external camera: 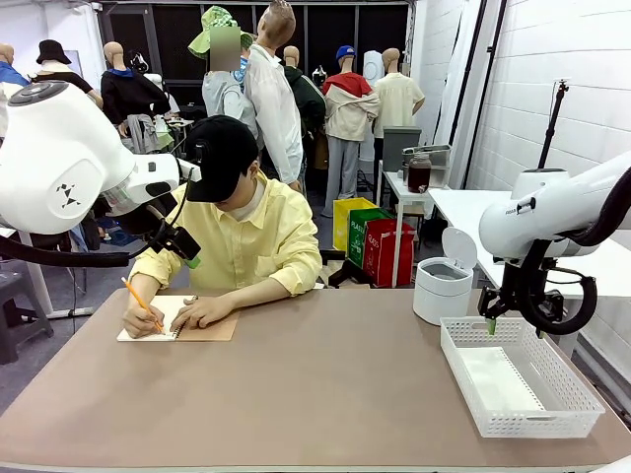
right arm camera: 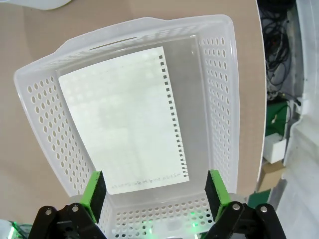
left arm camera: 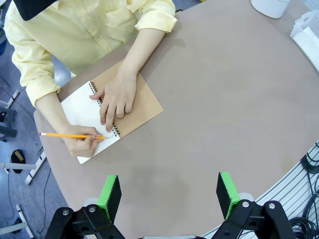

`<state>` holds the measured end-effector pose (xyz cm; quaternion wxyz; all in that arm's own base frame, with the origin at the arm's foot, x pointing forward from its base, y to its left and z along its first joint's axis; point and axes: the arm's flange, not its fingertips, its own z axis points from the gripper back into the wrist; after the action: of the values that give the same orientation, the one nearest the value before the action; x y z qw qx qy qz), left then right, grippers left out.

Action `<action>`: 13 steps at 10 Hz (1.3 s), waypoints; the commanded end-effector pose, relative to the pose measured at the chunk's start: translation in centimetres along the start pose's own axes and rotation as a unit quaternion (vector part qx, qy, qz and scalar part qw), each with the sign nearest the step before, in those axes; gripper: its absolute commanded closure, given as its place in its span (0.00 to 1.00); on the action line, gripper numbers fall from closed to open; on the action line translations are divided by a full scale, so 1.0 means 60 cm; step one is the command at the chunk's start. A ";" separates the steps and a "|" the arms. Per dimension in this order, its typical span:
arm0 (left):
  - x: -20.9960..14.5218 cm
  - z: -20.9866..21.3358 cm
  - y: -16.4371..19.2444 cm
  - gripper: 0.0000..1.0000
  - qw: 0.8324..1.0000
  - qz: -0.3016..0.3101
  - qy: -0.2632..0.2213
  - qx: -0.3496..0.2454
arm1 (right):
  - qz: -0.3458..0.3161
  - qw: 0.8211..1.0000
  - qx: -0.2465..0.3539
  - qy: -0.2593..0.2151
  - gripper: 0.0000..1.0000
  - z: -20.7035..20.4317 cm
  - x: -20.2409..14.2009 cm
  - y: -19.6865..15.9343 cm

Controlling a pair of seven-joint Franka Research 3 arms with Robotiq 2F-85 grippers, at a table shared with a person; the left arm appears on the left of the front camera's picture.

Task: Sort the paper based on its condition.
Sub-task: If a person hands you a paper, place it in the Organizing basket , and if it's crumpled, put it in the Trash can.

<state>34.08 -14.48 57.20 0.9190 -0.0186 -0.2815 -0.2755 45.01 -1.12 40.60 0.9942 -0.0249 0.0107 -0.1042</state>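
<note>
Hovering over the white basket [right arm camera: 223, 99] at about 4 o'clock on the table [left arm camera: 224, 99], the right gripper [right arm camera: 155, 191] has its green pads spread wide and nothing between them. One sheet of paper [right arm camera: 119, 119] lies flat on the basket floor directly below it. In the right wrist view the sheet's long axis runs roughly 12 to 6 o'clock, with the punched edge on the 3 o'clock side. That sheet looks already sorted.

The left gripper [left arm camera: 168, 191] hangs above the table's 10 o'clock area, jaws wide apart and empty. From it, in the left wrist view, the open notebook [left arm camera: 142, 102] lies toward 11 o'clock, well apart from the pads. The white page [left arm camera: 79, 107] has its long side along the spiral, running about 11 to 5 o'clock. A person's free hand [left arm camera: 117, 97] presses across the binding. The pencil hand [left arm camera: 82, 142] holds a pencil [left arm camera: 70, 135] at the page's 6 o'clock corner.

Judging from this, the next paper would be that page, which is bound and covered by both hands. The left arm is far nearer to it than the right. A pinch seems possible only once the page is torn out and the hands clear off.
</note>
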 end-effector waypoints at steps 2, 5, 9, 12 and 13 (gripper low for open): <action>0.000 -0.002 0.003 0.00 1.000 -0.004 -0.006 0.001 | 0.001 1.000 0.000 0.002 0.00 -0.003 0.000 -0.002; 0.000 -0.002 0.003 0.00 1.000 -0.004 -0.006 0.001 | 0.001 1.000 0.000 0.002 0.00 -0.003 0.000 -0.002; 0.000 -0.002 0.003 0.00 1.000 -0.004 -0.006 0.001 | 0.001 1.000 0.000 0.002 0.00 -0.003 0.000 -0.002; 0.000 -0.002 0.003 0.00 1.000 -0.004 -0.006 0.001 | 0.037 0.998 0.001 -0.043 0.00 0.040 0.003 0.019; 0.000 -0.002 0.003 0.00 1.000 -0.004 -0.006 0.001 | 0.061 0.996 0.003 -0.062 0.00 0.064 0.001 0.027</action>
<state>34.08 -14.48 57.20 0.9190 -0.0186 -0.2815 -0.2755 45.45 0.22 43.13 0.9969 -0.0246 -0.0254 -0.0708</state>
